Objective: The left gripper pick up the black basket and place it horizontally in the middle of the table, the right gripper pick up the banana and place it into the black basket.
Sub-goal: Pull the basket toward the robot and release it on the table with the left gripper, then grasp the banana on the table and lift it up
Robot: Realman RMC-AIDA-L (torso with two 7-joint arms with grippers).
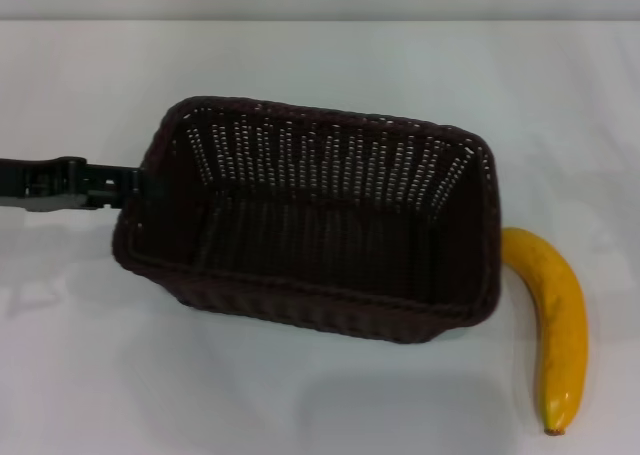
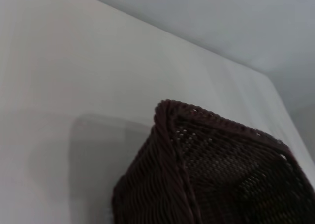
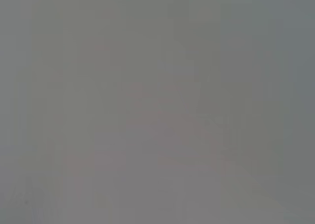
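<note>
The black basket (image 1: 300, 305) is in the middle of the white table (image 1: 90, 375), lying roughly crosswise with its right end a little nearer to me. It is empty. My left gripper (image 1: 138, 185) reaches in from the left and is part open at the rim of the basket's left end. The basket rests on the table. One of its corners shows in the left wrist view (image 2: 162, 184). The yellow banana (image 1: 560, 325) lies on the table just right of the basket, its upper end against the basket's right wall. My right gripper is out of view.
The table's far edge (image 1: 320, 20) meets a grey wall. Bare tabletop lies in front of the basket and to its left. The right wrist view shows only a plain grey surface.
</note>
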